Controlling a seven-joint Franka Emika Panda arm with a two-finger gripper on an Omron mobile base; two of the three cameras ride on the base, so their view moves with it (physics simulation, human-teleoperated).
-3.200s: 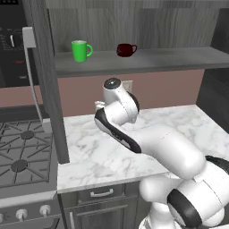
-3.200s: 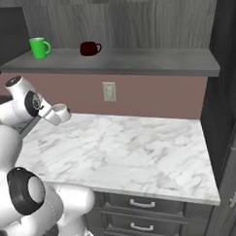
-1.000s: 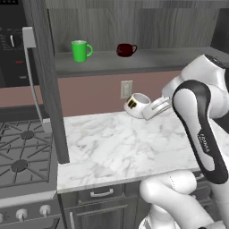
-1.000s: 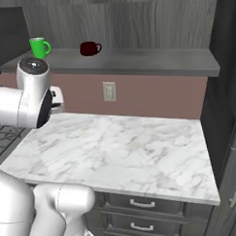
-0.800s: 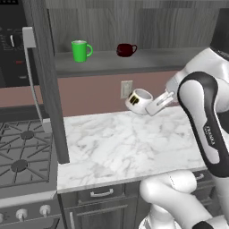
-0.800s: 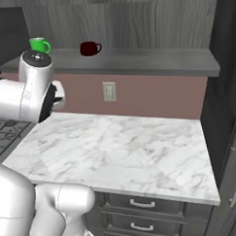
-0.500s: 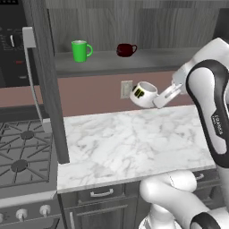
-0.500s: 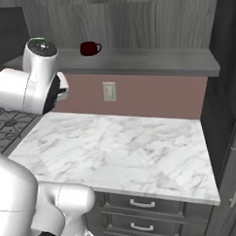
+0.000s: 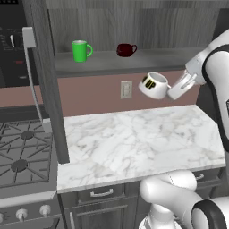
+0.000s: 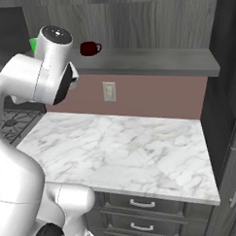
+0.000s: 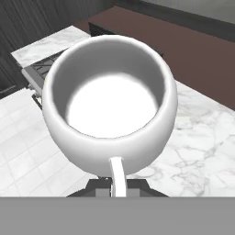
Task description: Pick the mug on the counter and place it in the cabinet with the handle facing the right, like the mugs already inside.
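Gripper (image 9: pixel 169 91) clamped on the handle (image 11: pixel 116 176) carries the white mug (image 9: pixel 153 85) tilted in mid-air, just below the cabinet (image 9: pixel 134 60) shelf, right of the dark red mug (image 9: pixel 126 49).

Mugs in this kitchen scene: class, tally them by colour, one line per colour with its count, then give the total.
White mug, tilted, held in the gripper above the counter: 1
Green mug on the cabinet shelf: 1
Dark red mug on the same shelf: 1
Total: 3
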